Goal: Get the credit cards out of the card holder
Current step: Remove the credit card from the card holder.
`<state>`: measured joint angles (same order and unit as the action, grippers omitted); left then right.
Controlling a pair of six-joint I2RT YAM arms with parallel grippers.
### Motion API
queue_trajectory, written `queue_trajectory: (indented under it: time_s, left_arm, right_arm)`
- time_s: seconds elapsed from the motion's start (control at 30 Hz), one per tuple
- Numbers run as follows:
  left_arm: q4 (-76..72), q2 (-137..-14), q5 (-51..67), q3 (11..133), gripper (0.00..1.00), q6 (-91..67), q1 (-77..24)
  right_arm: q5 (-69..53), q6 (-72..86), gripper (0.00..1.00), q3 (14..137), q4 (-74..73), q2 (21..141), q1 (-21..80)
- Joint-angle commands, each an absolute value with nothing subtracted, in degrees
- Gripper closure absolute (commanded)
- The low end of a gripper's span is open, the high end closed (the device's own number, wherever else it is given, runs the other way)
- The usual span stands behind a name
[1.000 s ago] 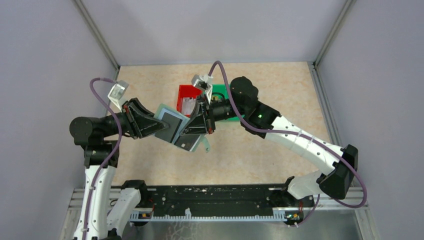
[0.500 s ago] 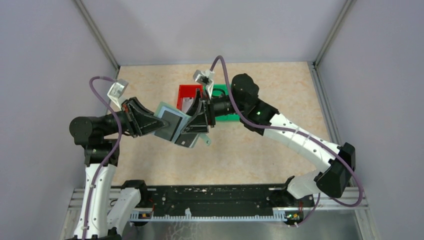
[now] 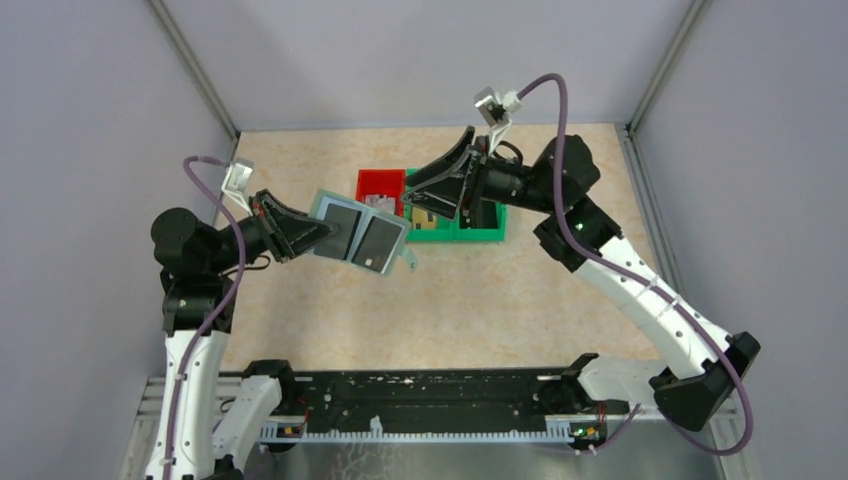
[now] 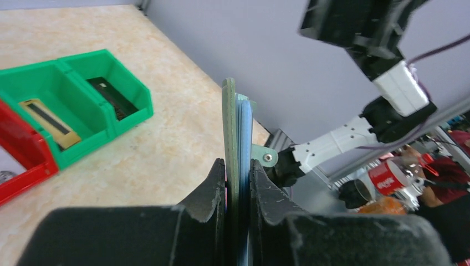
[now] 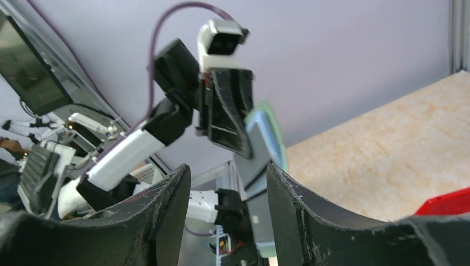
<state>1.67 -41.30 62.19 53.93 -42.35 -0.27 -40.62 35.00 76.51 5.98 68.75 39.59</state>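
The left gripper (image 3: 318, 232) was clamped narrow on the card holder (image 3: 360, 233), fingers (image 4: 213, 185) pinching its near edge. The holder hung open above the table (image 3: 480, 300), out at the claw's 3 o'clock. Two dark panels showed on its pale inside, credit cards or pockets, I couldn't tell. Its small tab (image 3: 409, 263) stuck out at 4 o'clock. From the holder's 1 o'clock the right gripper (image 3: 418, 197) hovered over the green bin (image 3: 480, 236), jaws well apart, nothing between them. A tan card (image 4: 47, 117) with a dark stripe lay in that bin. The red bin (image 3: 380, 180) sat touching it at its 9 o'clock.
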Motion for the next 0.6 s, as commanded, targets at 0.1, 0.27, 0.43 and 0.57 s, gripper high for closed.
queue_trajectory:
  time_s: [0.1, 0.27, 0.43, 0.57]
  left_arm:
    - [10.4, -41.2, 54.6, 55.8, 1.00, -34.2, -0.4]
    - [9.5, -41.1, 55.2, 55.5, 1.00, -35.0, -0.4]
    - [8.7, -40.7, 56.1, 55.4, 1.00, -36.0, -0.4]
    - [7.4, -40.4, 56.5, 55.2, 1.00, -37.4, -0.4]
  right_arm:
    - [-42.1, 47.2, 0.48, 73.8, 17.5, 69.4, 42.2]
    - [-42.2, 50.4, 0.48, 70.8, 22.0, 73.7, 46.8]
    - [-42.0, 52.7, 0.48, 68.2, 26.4, 76.6, 48.3]
    - [-42.1, 53.5, 0.48, 66.7, 28.5, 78.1, 48.7]
